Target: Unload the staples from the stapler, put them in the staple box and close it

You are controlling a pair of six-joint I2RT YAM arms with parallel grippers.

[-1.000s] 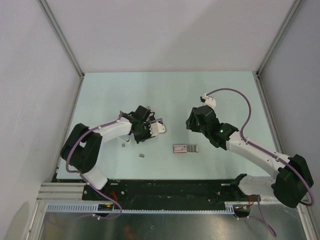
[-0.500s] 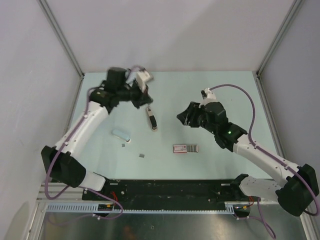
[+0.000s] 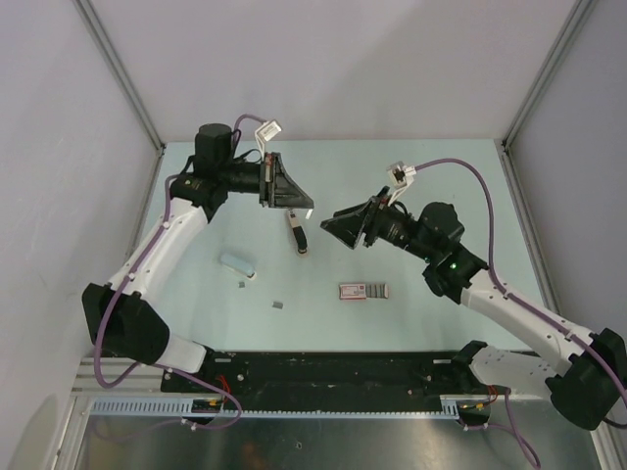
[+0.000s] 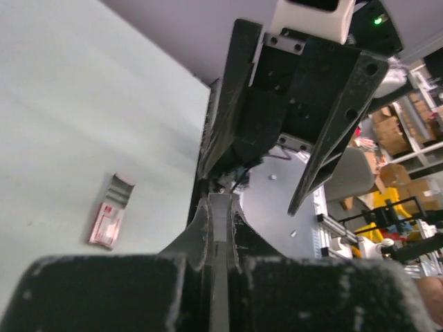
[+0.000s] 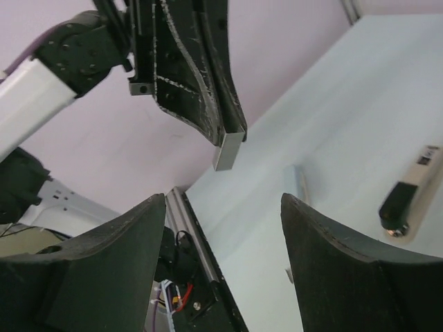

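Observation:
The stapler (image 3: 298, 235), a slim dark bar with a pale end, lies on the table between the arms; the right wrist view has it at the right (image 5: 411, 191). My left gripper (image 3: 306, 208) is raised above it, shut on a thin silvery strip of staples (image 4: 220, 216) that sticks out past its tips (image 5: 230, 149). My right gripper (image 3: 336, 224) faces those tips from the right, open with nothing between its fingers (image 5: 225, 200). It is close to the strip but apart from it. Two tiny grey staple pieces (image 3: 278, 305) lie loose nearer the front.
A pale blue rounded oblong (image 3: 237, 262) lies left of the stapler. A flat red-and-white box (image 3: 363, 290) sits nearer the front, also in the left wrist view (image 4: 111, 218). An aluminium frame rail (image 5: 197, 256) borders the table's left side.
The left arm rose from low over the table and swung back, leaving the stapler lying on the table. The right gripper opened wider and moved left toward the left gripper's tips.

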